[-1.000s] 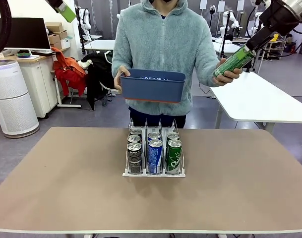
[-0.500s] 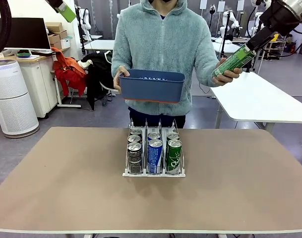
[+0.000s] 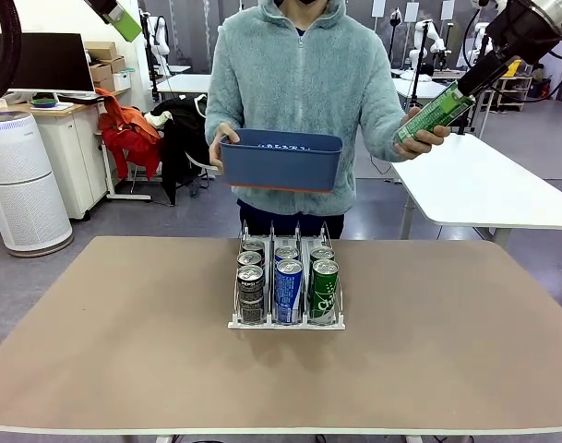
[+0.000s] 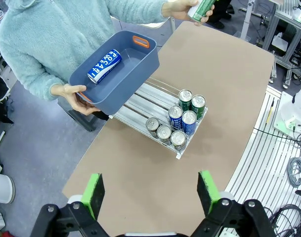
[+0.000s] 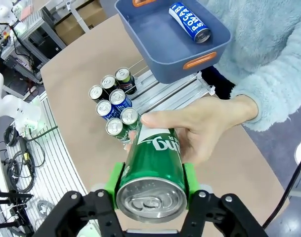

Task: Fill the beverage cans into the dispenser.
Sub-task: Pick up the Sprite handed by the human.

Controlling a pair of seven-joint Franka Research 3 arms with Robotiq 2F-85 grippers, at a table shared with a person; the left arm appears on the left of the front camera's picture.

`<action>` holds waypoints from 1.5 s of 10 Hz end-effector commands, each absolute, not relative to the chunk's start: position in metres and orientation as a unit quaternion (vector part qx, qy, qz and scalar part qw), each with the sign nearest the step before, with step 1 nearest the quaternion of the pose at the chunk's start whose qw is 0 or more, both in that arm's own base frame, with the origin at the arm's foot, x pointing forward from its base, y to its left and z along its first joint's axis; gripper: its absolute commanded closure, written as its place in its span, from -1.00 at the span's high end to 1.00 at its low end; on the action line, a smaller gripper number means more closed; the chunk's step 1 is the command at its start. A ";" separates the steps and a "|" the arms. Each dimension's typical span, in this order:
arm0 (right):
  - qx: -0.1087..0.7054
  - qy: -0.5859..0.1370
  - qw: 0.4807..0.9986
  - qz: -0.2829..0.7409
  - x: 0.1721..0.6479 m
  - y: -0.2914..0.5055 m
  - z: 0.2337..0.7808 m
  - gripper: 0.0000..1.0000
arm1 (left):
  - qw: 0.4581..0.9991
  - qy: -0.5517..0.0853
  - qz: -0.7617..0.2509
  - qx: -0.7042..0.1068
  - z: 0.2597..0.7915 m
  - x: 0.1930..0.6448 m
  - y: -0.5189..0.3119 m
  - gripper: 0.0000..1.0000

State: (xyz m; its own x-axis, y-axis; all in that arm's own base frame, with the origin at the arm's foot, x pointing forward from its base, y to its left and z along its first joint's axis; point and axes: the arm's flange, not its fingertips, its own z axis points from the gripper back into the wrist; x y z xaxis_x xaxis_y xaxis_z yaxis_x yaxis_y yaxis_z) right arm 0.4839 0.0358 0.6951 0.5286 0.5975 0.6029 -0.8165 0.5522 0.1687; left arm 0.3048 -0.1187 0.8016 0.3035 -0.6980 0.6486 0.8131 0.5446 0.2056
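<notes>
My right gripper (image 5: 151, 183) is shut on the top end of a green beverage can (image 5: 154, 165), green pads on both sides. The person's hand (image 5: 202, 129) still wraps the can's other end. In the front view this can (image 3: 435, 113) hangs high at the right, off the table's far right corner, beside my right gripper (image 3: 474, 78). The white dispenser (image 3: 287, 324) stands mid-table with several cans: dark (image 3: 250, 293), blue (image 3: 289, 291), green (image 3: 324, 291). My left gripper (image 4: 152, 192) is open and high above the table, nothing between its pads.
The person holds a dark blue tub (image 3: 281, 161) over the table's far edge behind the dispenser; one blue can (image 4: 104, 65) lies in it. A white side table (image 3: 484, 189) stands at the right. Bare tabletop (image 3: 124, 351) surrounds the rack.
My right gripper has closed on the green can in the person's raised hand. The arms, the tub and the rack have barely moved.
</notes>
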 end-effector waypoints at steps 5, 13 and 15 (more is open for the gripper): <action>0.221 -0.244 0.843 0.426 0.479 0.039 0.693 -1.00 | 0.804 -0.356 -0.470 -0.082 0.800 0.305 -0.118 1.00; 0.224 -0.246 0.846 0.418 0.483 0.037 0.695 -1.00 | 0.804 -0.356 -0.470 -0.082 0.800 0.305 -0.118 1.00; 0.224 -0.246 0.846 0.418 0.483 0.037 0.695 -1.00 | 0.804 -0.356 -0.470 -0.082 0.800 0.305 -0.118 1.00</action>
State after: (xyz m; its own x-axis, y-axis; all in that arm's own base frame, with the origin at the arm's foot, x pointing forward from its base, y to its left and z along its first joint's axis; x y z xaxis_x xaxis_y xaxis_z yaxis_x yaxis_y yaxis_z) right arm 0.4834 0.0350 0.6958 0.5432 0.5853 0.6020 -0.8070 0.5619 0.1819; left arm 0.3048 -0.1187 0.8016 0.3035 -0.6980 0.6486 0.8131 0.5447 0.2056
